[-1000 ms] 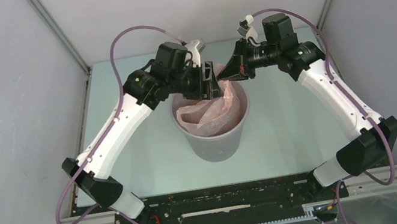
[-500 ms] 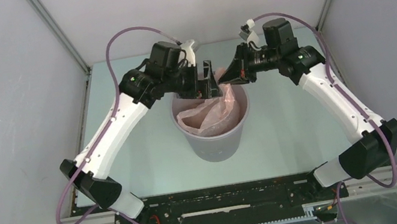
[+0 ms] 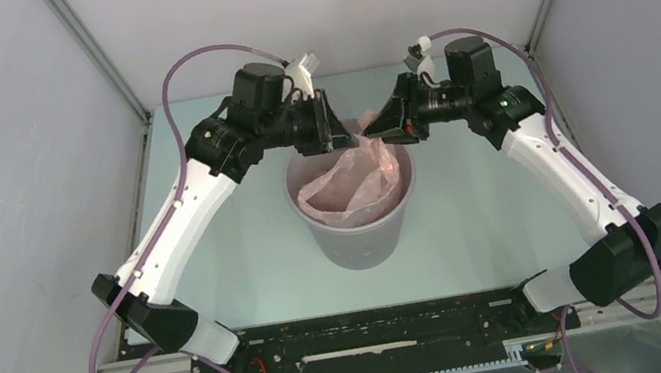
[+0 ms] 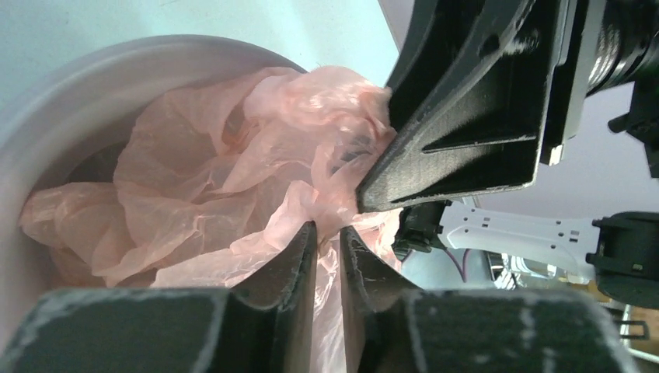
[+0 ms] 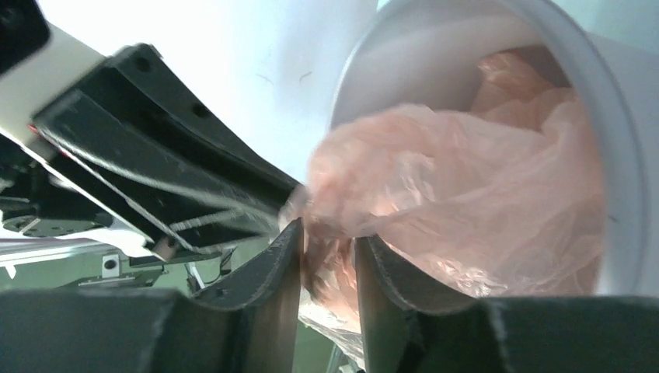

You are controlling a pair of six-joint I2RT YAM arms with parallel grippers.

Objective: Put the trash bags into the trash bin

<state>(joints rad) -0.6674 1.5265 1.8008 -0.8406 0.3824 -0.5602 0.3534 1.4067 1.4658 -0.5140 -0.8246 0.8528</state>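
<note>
The grey trash bin (image 3: 360,240) stands mid-table with the crumpled pale-pink trash bag (image 3: 353,189) inside it, one fold rising over the far rim. Both grippers meet above that far rim. My left gripper (image 3: 348,137) comes from the left; in the left wrist view its jaws (image 4: 328,228) stand almost together, pinching a bunch of the bag (image 4: 194,179) at their tips. My right gripper (image 3: 377,127) comes from the right. In the right wrist view its jaws (image 5: 328,233) stand apart, with bag film (image 5: 466,186) lying loosely between them. The bin's rim (image 5: 625,148) shows beside the bag.
Pale green table (image 3: 218,266) lies around the bin, enclosed by grey walls on three sides. Purple cables (image 3: 185,69) loop over each arm. The black base rail (image 3: 382,335) runs along the near edge. The two gripper heads are very close to each other.
My left gripper rose a little, then closed onto the bag's raised fold. My right gripper's jaws, shut before, have parted.
</note>
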